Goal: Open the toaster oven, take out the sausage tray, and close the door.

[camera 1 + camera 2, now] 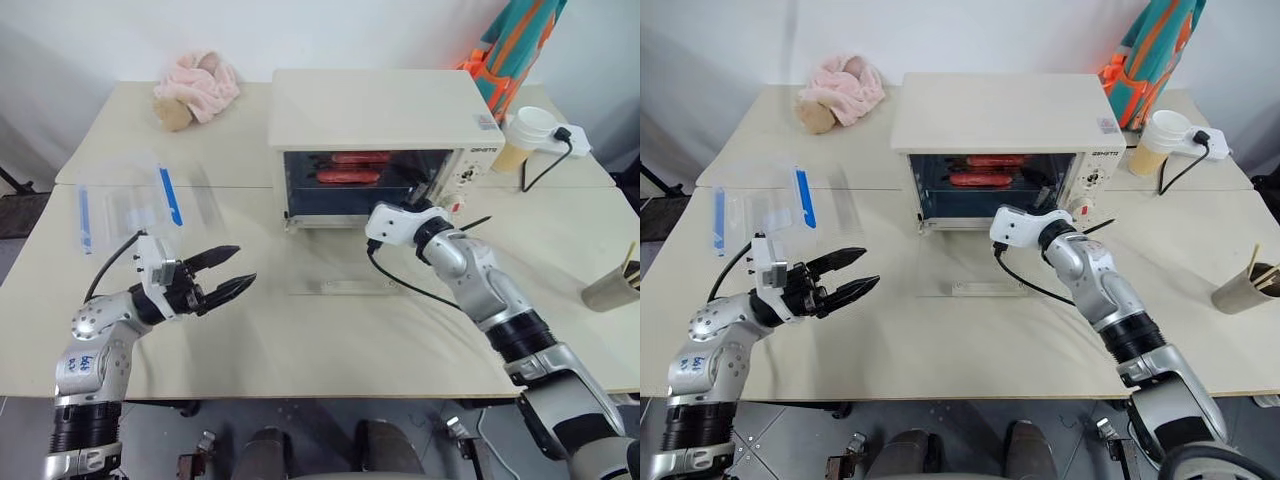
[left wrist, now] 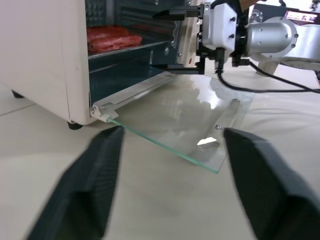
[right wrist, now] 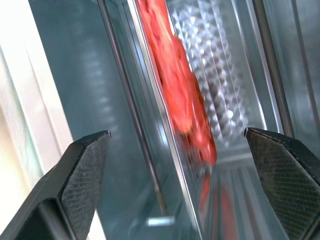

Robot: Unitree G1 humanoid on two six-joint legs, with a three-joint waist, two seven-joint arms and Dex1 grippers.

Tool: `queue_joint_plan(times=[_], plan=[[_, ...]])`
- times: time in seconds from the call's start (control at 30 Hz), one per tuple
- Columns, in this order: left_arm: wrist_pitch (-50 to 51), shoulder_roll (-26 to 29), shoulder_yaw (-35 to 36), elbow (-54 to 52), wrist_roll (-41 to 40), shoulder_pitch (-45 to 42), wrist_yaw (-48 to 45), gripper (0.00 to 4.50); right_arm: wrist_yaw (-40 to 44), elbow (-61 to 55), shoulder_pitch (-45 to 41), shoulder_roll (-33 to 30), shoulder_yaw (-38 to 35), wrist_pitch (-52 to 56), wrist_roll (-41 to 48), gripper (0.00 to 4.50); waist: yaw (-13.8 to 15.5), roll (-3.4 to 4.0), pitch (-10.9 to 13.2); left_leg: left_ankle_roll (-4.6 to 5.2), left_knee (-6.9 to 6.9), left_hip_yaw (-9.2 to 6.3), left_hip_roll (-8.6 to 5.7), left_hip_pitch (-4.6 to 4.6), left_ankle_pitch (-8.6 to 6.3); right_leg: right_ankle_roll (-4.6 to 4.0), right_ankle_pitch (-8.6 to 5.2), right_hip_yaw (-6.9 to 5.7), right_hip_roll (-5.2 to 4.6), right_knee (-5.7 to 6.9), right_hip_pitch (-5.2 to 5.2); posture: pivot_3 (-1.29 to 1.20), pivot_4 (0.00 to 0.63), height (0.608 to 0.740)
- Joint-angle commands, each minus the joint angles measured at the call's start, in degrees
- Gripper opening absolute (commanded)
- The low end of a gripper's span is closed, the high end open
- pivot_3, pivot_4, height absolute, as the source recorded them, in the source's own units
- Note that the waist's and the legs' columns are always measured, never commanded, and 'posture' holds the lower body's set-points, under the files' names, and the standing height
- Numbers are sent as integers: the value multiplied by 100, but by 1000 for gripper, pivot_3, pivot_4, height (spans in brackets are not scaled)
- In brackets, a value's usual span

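The cream toaster oven (image 1: 375, 105) stands at the back middle of the table. Its glass door (image 1: 345, 265) is swung down and lies flat on the tabletop, seen close in the left wrist view (image 2: 190, 120). Inside, the sausage tray (image 1: 350, 178) sits on a shelf with reddish sausages (image 3: 175, 85) on it. My right gripper (image 2: 167, 40) is open at the right side of the oven's mouth, its fingers pointing in towards the tray with nothing between them. My left gripper (image 1: 243, 266) is open and empty, well off to the left of the door above the table.
A clear plastic box with blue clips (image 1: 130, 210) lies at the left. A pink cloth bundle (image 1: 197, 88) sits at the back left. A paper cup (image 1: 527, 135) and a plugged socket (image 1: 570, 140) are right of the oven. A brown cup with sticks (image 1: 610, 288) stands at the right edge.
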Motion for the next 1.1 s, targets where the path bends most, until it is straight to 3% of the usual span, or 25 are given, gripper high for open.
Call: queue_joint_plan(times=[0.03,0.07,0.17,0.53,0.73,0.83,1.1], plan=[[-127,-76,93,-266,-112,52,206,4478,-354,177,-268,126,-23,76,-355,4500,1,0,0,0,0,-1,0,0,0,0,0,-1,1,1,0,0,150,740],[-141,-95,87,-272,-119,47,243,4478,-446,251,-319,159,-8,105,-455,4500,-1,0,0,-1,0,-1,1,1,0,0,0,-3,4,3,0,0,150,740],[-173,-145,114,-247,-161,-9,362,4500,-558,383,-400,224,-33,243,-624,3891,-2,0,0,-1,0,0,0,1,1,0,0,-3,3,3,0,0,150,740],[-198,-162,7,-221,-168,-74,426,4500,-640,321,-402,297,-35,395,-921,406,-14,1,1,-2,-2,4,0,-2,0,0,0,-1,4,2,-6,0,150,740],[-203,-182,-46,-169,-164,-121,405,4500,-574,324,-394,338,-27,424,-978,406,-17,2,1,-2,-5,5,1,-4,0,0,0,1,5,3,-11,0,150,740],[-195,-190,-67,-161,-169,-148,407,4500,-582,305,-386,342,-52,449,-986,12,-17,1,1,-2,-5,5,1,-5,0,0,0,0,6,3,-11,0,150,740],[-248,-211,-100,-109,-137,-192,379,4500,-445,42,-396,258,-126,357,-1005,12,-17,1,1,-2,-5,5,1,-5,0,0,0,0,6,3,-11,0,150,740]])
